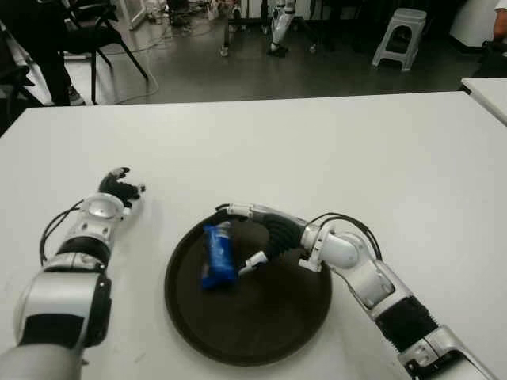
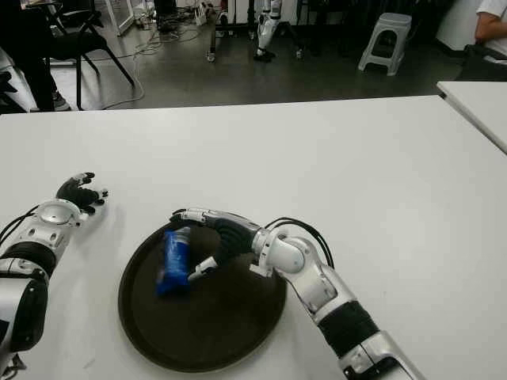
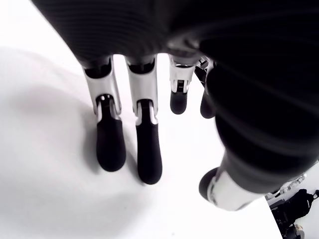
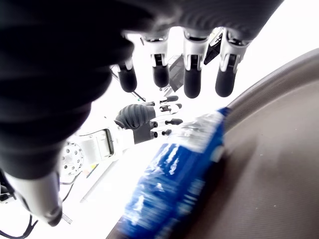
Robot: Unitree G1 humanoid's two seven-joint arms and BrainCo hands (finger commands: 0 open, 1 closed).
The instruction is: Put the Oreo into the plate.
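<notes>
From the eye views, the blue Oreo pack (image 1: 217,256) lies inside the dark plate (image 1: 261,332), long axis pointing away from me, just left of my right hand (image 1: 252,237), whose fingers are spread around it without gripping. My left hand (image 1: 119,190) shows left of the plate. My right wrist view shows glossy, crinkled blue wrapper below open fingers (image 4: 192,82). In my left wrist view, relaxed fingers (image 3: 110,144) hold nothing over the bench (image 3: 45,199).

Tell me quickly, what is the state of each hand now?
Left hand: open, holding nothing, on the table left of the plate.
Right hand: open over the plate, fingers spread beside the Oreo pack, not gripping it.
</notes>
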